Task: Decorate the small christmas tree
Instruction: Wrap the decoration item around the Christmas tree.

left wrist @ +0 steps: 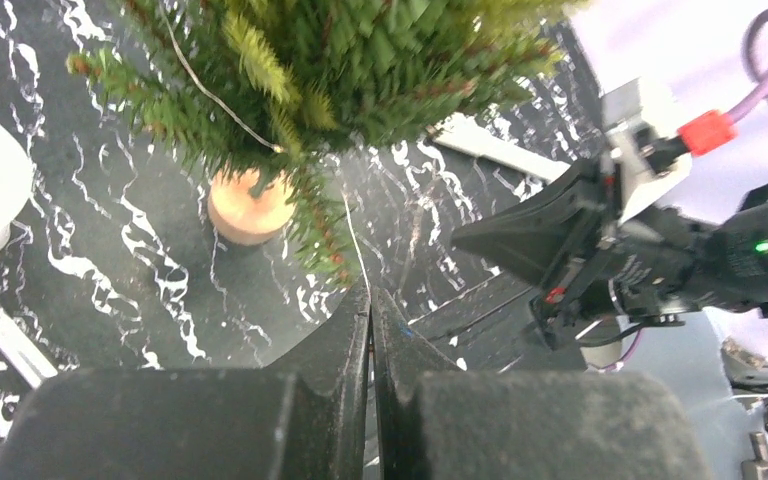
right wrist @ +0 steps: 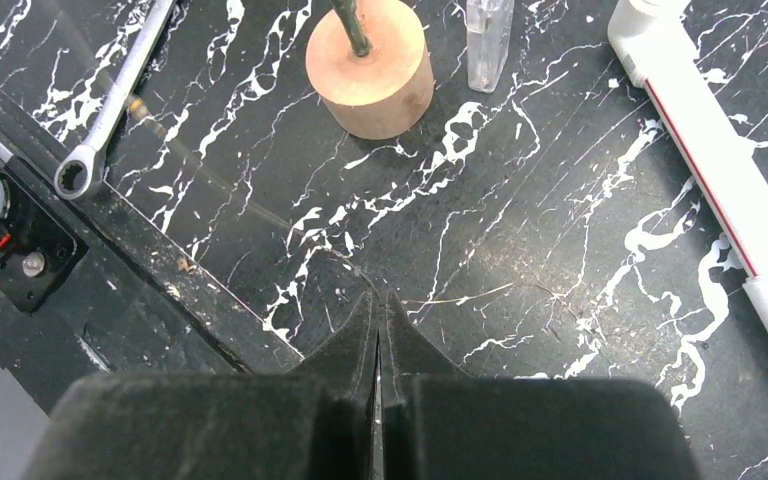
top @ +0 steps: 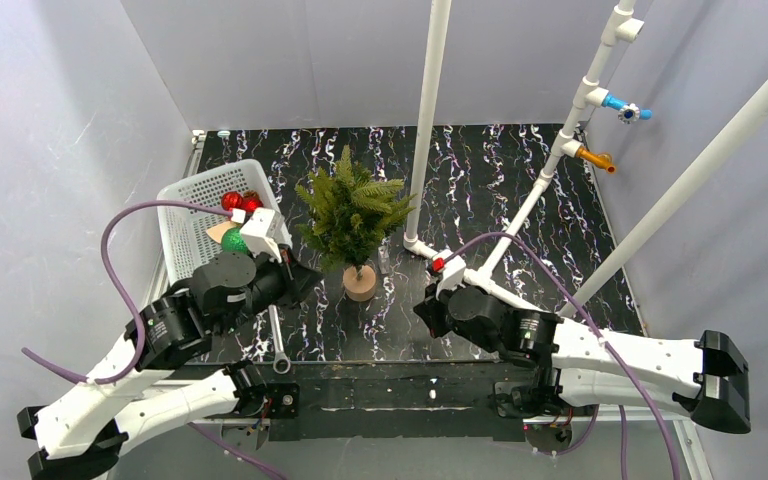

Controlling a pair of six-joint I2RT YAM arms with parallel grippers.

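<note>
The small christmas tree stands upright mid-table on its round tan wooden base. My left gripper is just left of the base, low over the table. In the left wrist view the tree fills the top, and a thin wire runs from its branches into my left gripper, which is shut on it. My right gripper sits right of the base. In the right wrist view it is shut, with a thin wire running into its tips.
A white basket at the left holds red baubles and a green one. A wrench lies near the front edge. White pipes rise behind the tree. A small clear bottle stands beside the base.
</note>
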